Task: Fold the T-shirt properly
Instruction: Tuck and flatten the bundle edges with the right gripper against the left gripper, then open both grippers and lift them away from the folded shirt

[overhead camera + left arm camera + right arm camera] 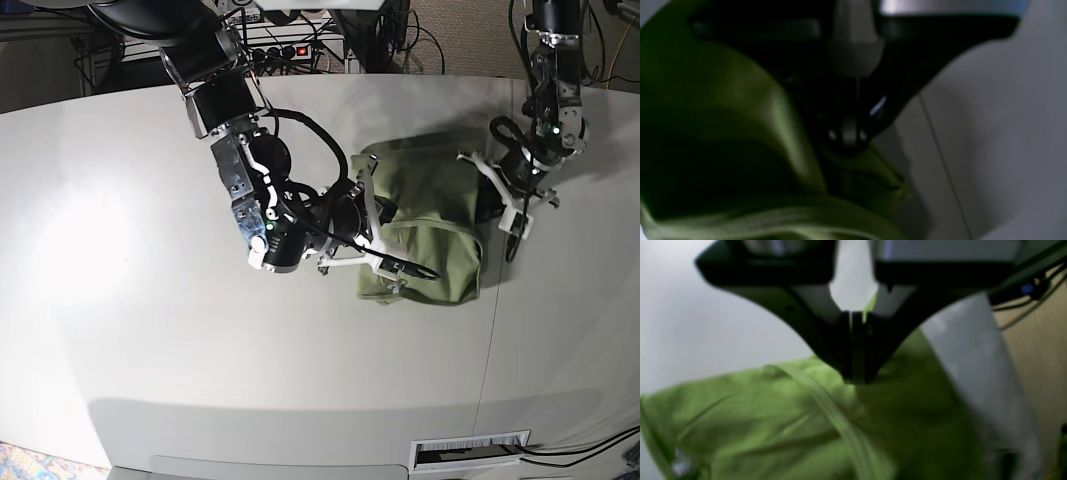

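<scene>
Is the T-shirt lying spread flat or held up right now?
Held up. The T-shirt is a folded panel, pinched at one side by the right end effector and at the other by the left end effector.

The T-shirt (430, 225) is plain sage-green knit cloth, folded into a compact panel, its upper part held up off the white table, right of centre. Its folds sag in soft ridges, and a ribbed hem band (836, 413) runs across it.

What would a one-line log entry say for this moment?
left gripper: shut on T-shirt | right gripper: shut on T-shirt | shirt: folded, held up between both grippers
</scene>
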You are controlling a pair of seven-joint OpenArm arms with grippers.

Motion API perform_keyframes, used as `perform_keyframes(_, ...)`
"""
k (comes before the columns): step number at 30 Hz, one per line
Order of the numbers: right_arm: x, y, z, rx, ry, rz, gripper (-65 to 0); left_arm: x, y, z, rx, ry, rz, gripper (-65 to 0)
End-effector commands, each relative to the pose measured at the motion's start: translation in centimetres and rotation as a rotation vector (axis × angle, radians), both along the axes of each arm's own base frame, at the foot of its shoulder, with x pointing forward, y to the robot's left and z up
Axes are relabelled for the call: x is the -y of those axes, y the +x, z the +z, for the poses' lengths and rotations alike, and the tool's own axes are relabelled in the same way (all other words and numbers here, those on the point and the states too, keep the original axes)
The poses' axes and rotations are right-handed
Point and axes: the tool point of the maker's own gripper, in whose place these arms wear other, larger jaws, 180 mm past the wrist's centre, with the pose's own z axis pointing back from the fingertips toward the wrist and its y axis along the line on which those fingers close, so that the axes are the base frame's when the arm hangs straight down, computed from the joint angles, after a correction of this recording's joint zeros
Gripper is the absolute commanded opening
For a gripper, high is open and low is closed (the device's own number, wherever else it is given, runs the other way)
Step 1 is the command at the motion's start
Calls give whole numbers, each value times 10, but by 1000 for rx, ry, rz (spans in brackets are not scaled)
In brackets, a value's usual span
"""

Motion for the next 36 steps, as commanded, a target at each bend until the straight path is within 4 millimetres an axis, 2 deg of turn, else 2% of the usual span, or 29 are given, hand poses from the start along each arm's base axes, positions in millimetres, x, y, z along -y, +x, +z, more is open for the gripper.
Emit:
perform_keyframes(1,-3,9,17,38,54,-9,-650,-6,5,0,-9,26,2,-650)
perform_keyframes(5,10,17,26,31,113,-85,-650,-16,15,6,-7,38,7,-650)
perform_keyframes(10,30,29,46,-14,277,-169,-650,-40,16,19,-11,107,-8,-650)
perform_keyframes(13,47,32,41,-23,275,-219,-650,-46,15,30,-37,92,-16,-650)
perform_keyframes(20,71,17,17,-69,223,-255,-650,-43,9,59,9,103,-32,-650)
perform_keyframes(23,75,9,12,-76,212,-256,-650,-40,0,64,20,144,-53,-650)
perform_keyframes(27,83,-6,7,-78,194,-258,-650,-45,-18,68,19,160,-13,-650)
perform_keyframes(31,85,-26,0,-91,194,-259,-650,-52,-43,72,6,174,2,-650)
perform_keyframes(36,93,-39,2,-60,214,-306,-650,-59,-79,73,-41,129,36,-650)
